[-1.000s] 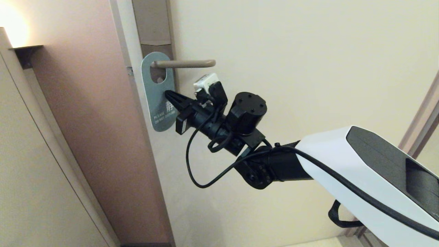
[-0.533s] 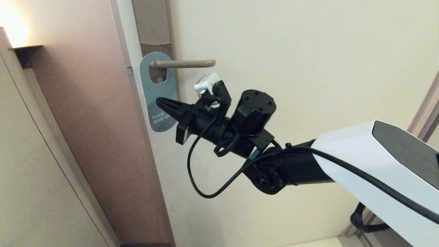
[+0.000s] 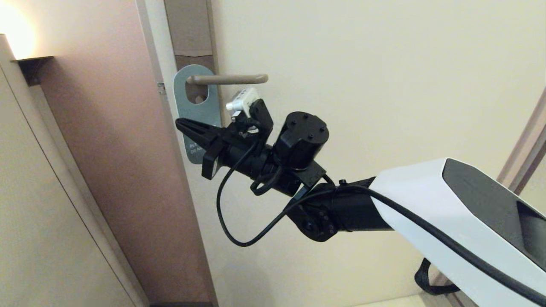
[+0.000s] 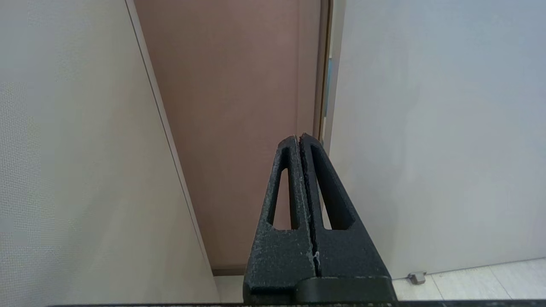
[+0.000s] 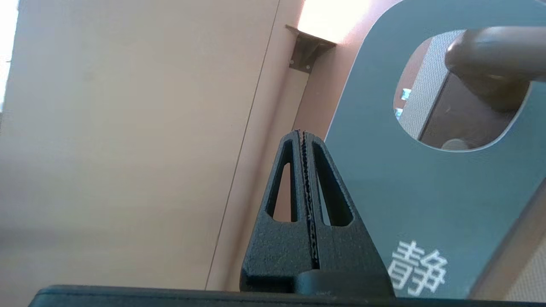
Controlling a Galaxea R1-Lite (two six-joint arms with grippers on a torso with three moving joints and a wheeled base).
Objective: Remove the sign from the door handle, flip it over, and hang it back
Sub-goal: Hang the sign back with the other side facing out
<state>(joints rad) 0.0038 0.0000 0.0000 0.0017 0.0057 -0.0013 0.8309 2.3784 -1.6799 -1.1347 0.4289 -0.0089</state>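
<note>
The sign (image 3: pixel 199 110) hangs by its oval hole on the door handle (image 3: pixel 230 79), blue face out, with white lettering at its lower end. The handle sticks out from a tall brownish-grey backplate (image 3: pixel 190 30). My right gripper (image 3: pixel 179 123) is shut and empty. It lies across the front of the sign's lower half, its tips at the sign's left edge. In the right wrist view the gripper (image 5: pixel 300 133) sits beside the blue sign (image 5: pixel 405 183), under the handle (image 5: pixel 495 47). My left gripper (image 4: pixel 298 137) is shut and empty, out of the head view, facing the door's lower edge.
The cream door (image 3: pixel 362 85) fills the right. A brown jamb panel (image 3: pixel 119 149) and a beige wall (image 3: pixel 38 213) stand to the left. A small dark bracket with a lit lamp (image 3: pixel 32 62) is on the wall. A door stop (image 4: pixel 416 277) sits on the floor.
My right gripper has moved left across the sign's lower half, its tips now at the sign's left edge. The sign has shifted slightly left on the handle.
</note>
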